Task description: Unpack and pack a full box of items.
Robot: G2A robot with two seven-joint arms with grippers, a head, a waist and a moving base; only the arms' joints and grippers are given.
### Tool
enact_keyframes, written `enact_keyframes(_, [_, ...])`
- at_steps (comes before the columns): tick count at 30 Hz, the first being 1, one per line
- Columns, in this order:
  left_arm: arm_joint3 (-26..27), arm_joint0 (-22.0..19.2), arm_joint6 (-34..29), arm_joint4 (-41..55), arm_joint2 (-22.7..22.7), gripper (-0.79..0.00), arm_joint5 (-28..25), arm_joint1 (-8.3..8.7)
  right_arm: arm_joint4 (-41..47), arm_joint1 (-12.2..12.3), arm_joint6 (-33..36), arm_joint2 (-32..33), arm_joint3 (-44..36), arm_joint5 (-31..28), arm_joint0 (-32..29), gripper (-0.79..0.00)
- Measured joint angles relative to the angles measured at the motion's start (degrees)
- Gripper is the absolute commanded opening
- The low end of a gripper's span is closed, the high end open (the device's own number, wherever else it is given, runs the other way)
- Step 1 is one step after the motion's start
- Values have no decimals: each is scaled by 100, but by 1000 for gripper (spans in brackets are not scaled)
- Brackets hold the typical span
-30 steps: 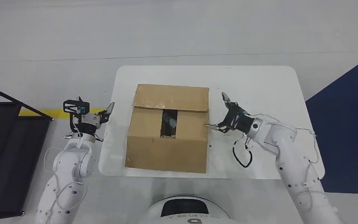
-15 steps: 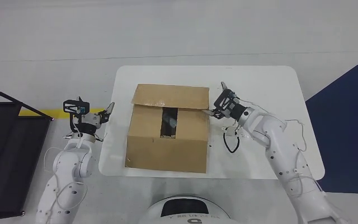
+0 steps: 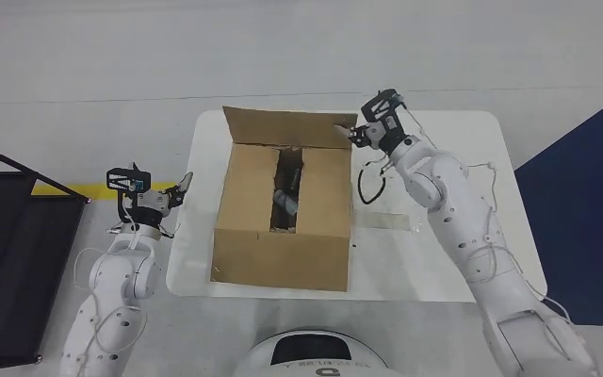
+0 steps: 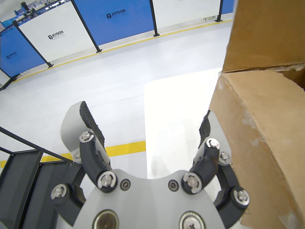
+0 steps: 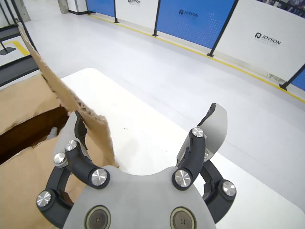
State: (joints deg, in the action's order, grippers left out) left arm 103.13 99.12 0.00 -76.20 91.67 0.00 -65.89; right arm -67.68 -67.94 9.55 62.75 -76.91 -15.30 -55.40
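Opening the cardboard box (image 3: 281, 240) looks to be the step in hand, with unpacking not yet begun. The box sits on the left half of the desk (image 3: 443, 254), and its far flap (image 3: 283, 127) stands raised at the box's far edge. The right arm (image 3: 443, 188) is at the box's far right corner, where the right jaws are spread wide with the torn corner of that flap between them. The flap's edge lies against 1 ribbed pad (image 5: 79, 126) while the other pad stands well apart from it, so nothing is clamped. The 2 side flaps (image 3: 250, 198) lie nearly flat over the box top, leaving a dark slot down the middle in which a few items (image 3: 286, 200) show, too shadowed to name. The left arm (image 3: 127, 269) hangs near the box's left wall, and the left jaws are wide open and empty. The next move calls for pushing the far flap fully back, away from the box, then folding each side flap outward; the left jaws look well placed for the left one. Torn cardboard bends easily, so a flap may spring back over the slot unless it is creased well past upright.
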Motion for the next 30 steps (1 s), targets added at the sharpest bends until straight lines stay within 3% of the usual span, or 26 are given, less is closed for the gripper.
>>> enact_keyframes(5, [0,0,0,0,0,0,0,0,296,-274,910,-526,1090,775,823,0])
enact_keyframes(10, [0,0,0,0,0,0,0,0,507,-421,1604,-773,1705,928,1191,0])
enact_keyframes(15, [0,0,0,0,0,0,0,0,515,-417,1300,-662,1635,869,1101,0])
enact_keyframes(19, [0,0,0,0,0,0,0,0,601,-265,557,-232,1016,272,599,0])
enact_keyframes(26, [0,0,0,0,0,0,0,0,625,178,-1077,1156,-618,-1363,-1352,0])
enact_keyframes(30, [0,0,0,0,0,0,0,0,195,360,-1812,1888,-1145,-2113,-2349,0])
